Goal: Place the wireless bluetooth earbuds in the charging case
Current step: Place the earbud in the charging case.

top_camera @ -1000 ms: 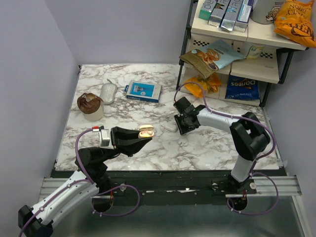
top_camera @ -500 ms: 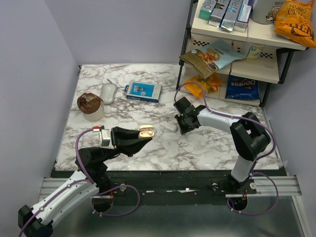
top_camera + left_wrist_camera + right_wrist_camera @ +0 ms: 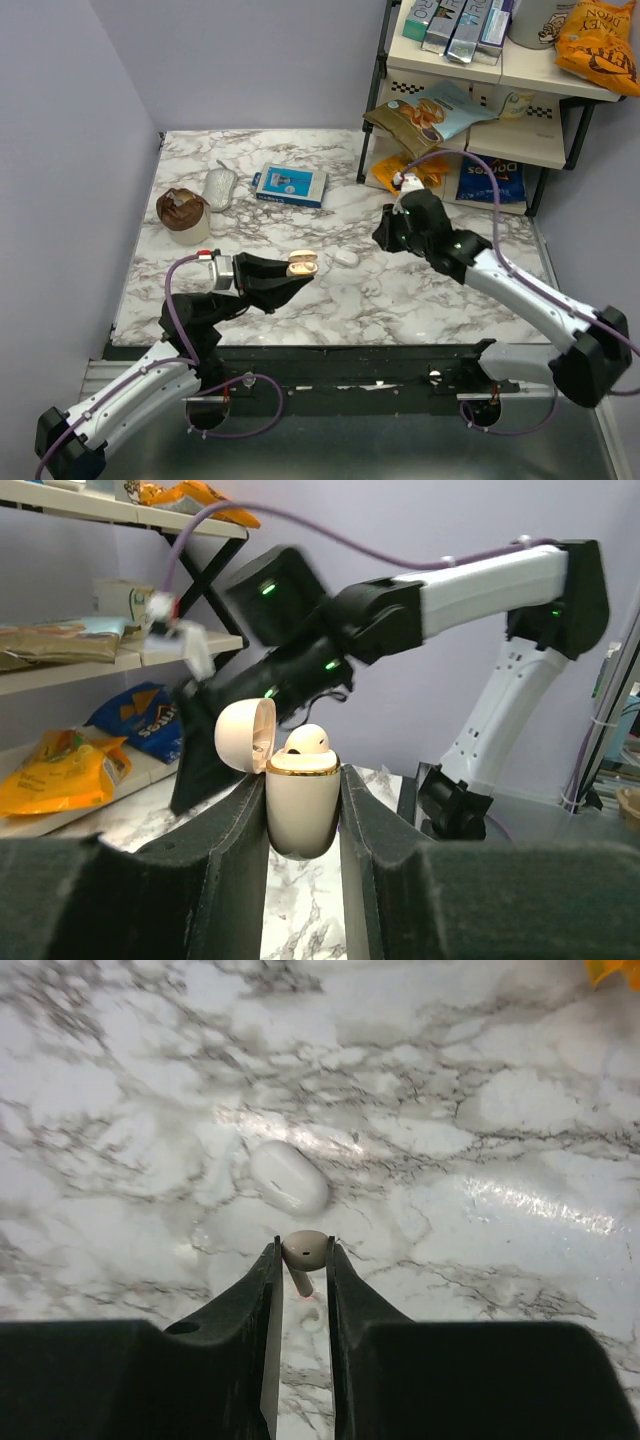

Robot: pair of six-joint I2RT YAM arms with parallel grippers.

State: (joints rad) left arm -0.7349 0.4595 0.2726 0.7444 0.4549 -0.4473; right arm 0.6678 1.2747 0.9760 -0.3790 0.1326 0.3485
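Marble tabletop [image 3: 400, 292]; right end effector [image 3: 303, 1247] tight on tiny white earbud [image 3: 306, 1251], left end effector [image 3: 302, 776] on open case [image 3: 302, 815].

Cream charging case [image 3: 300, 815], gold rim; white earbud [image 3: 305, 1248]; grey-veined marble table [image 3: 350, 302].

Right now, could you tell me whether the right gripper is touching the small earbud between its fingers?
Touching. The right wrist view shows the earbud pinched between both fingers of the right gripper, no gap either side.
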